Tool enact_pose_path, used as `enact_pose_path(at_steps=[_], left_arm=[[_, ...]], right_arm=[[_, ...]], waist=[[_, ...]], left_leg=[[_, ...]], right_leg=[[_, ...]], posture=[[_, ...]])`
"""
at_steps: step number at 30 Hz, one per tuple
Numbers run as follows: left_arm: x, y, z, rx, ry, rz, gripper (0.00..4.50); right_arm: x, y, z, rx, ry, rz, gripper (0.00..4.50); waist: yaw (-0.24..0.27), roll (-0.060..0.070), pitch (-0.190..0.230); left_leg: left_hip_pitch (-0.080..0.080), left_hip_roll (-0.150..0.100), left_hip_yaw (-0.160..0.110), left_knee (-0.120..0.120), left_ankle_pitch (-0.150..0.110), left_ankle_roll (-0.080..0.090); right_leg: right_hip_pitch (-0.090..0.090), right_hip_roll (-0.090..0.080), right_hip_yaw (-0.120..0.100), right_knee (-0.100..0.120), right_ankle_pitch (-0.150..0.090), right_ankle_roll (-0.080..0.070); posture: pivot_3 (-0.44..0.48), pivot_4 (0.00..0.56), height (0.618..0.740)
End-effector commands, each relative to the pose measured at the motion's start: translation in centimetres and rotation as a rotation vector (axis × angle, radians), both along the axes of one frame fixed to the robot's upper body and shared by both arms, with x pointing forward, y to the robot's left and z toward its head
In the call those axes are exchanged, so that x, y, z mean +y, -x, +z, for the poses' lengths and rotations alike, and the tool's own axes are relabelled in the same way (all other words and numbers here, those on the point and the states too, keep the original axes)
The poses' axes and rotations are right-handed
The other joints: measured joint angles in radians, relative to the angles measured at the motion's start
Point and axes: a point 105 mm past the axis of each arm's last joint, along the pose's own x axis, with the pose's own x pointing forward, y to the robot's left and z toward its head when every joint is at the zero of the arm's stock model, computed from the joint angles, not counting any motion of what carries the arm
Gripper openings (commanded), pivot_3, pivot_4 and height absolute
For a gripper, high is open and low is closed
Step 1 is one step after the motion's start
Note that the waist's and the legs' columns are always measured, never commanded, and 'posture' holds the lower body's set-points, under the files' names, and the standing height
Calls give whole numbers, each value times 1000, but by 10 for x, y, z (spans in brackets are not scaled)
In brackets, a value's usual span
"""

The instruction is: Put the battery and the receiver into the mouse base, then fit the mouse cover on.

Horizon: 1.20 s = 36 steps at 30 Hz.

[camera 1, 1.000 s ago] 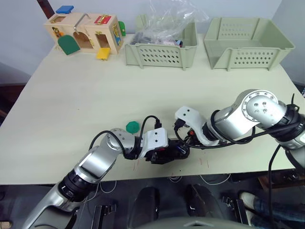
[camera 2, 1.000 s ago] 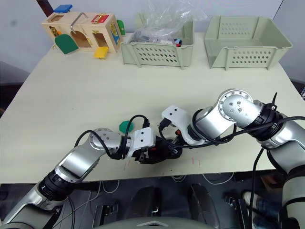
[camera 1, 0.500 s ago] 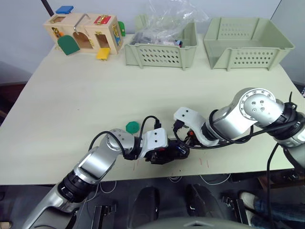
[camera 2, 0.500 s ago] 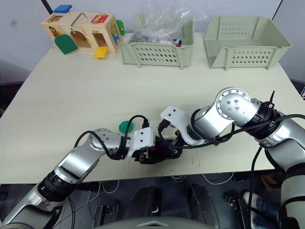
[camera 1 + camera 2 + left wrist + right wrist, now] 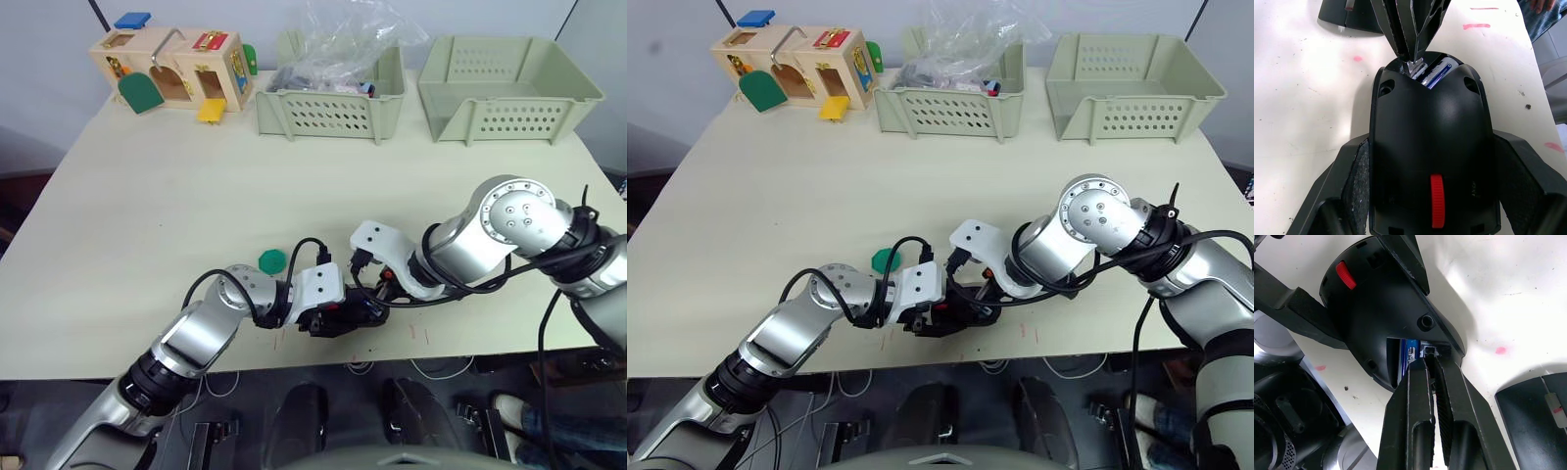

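My left gripper (image 5: pixel 1432 144) is shut on the mouse base (image 5: pixel 1432 147), a black shell with a red wheel, and holds it just above the table's near edge (image 5: pixel 338 318). The blue and white battery (image 5: pixel 1438 73) lies inside the base's open compartment. My right gripper (image 5: pixel 1428 363) is shut on the receiver (image 5: pixel 1428 351), a small silvery plug, with its tip at the mouth of that compartment next to the battery. The mouse cover (image 5: pixel 1530 423), a dark shell, lies on the table right beside the base.
A green disc (image 5: pixel 271 260) lies just behind my left wrist. A wooden toy box (image 5: pixel 171 69) stands at the far left. One basket (image 5: pixel 328 116) with a plastic bag and one empty basket (image 5: pixel 505 98) line the far edge. The table's front edge runs close by.
My right arm has edged slightly to the left, tilting the hand while the receiver stayed at the base's compartment. The left gripper and the base have stayed put.
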Motion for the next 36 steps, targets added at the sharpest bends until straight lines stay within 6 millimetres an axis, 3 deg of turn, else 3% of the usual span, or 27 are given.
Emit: enact_pose_path(at_steps=[1,36], left_arm=[[9,2,-19,49,-67,37,2869],[9,2,-20,59,-64,43,2869]], right_arm=[[3,4,-2,24,-6,17,0],[-9,17,-22,69,24,76,0]], waist=[[0,0,0],[0,-1,-5]], left_leg=[[0,0,0,0,0,0],[0,0,0,-1,0,0]], right_leg=[[0,0,0,0,0,0],[0,0,0,0,0,0]], posture=[[0,150,740],[0,150,740]])
